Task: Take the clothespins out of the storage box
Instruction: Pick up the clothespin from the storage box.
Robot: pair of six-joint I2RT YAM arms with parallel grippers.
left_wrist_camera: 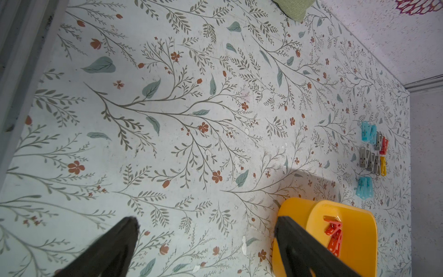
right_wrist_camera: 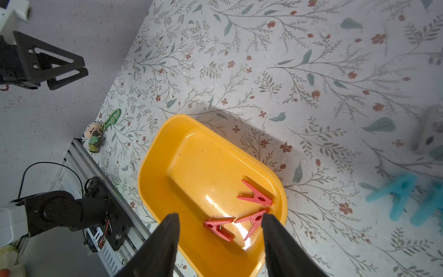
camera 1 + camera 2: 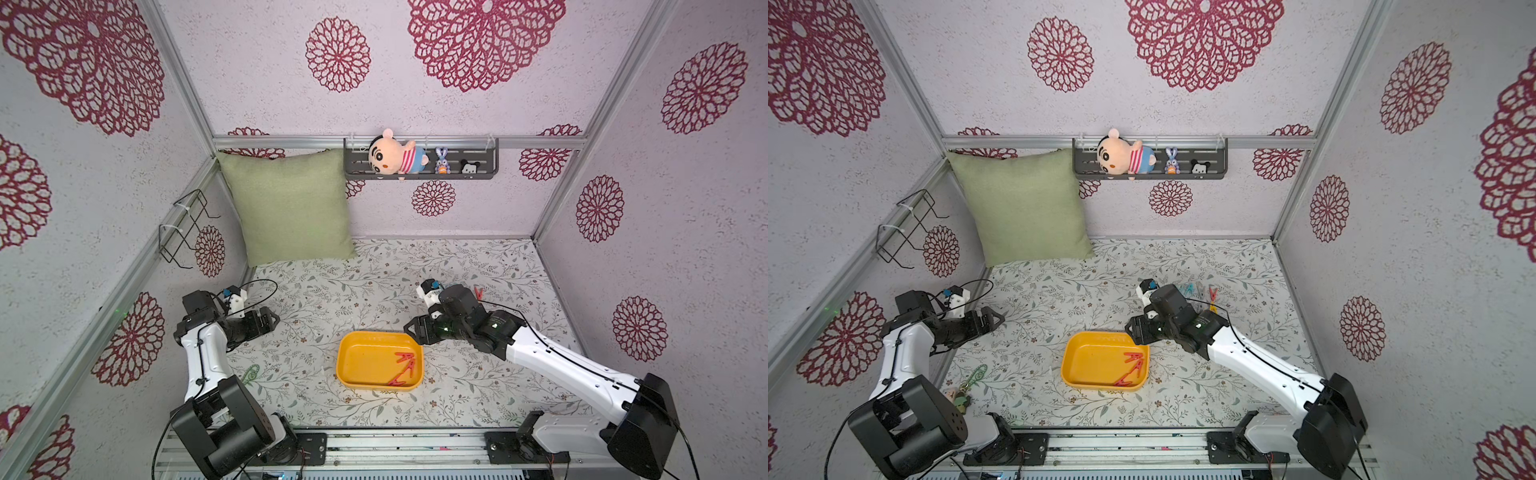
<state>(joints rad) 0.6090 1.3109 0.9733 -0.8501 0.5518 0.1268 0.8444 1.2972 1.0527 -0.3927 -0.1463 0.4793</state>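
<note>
Right gripper [image 2: 220, 215] hangs part-open and empty over the far right corner of the storage box [image 2: 158, 153]; three red clothespins [image 2: 255, 196] lie inside along its right wall, just nearward, so I favour this arm. Left gripper [image 1: 206, 220], wide open and empty, waits well left.

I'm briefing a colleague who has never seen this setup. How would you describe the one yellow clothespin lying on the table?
Find the yellow storage box on the table. Beyond it toward the back wall, by the right arm's wrist, lie the loose clothespins. The yellow clothespin ends the row of grey pins, beside a red pin, and is the only yellow one out there.
</note>
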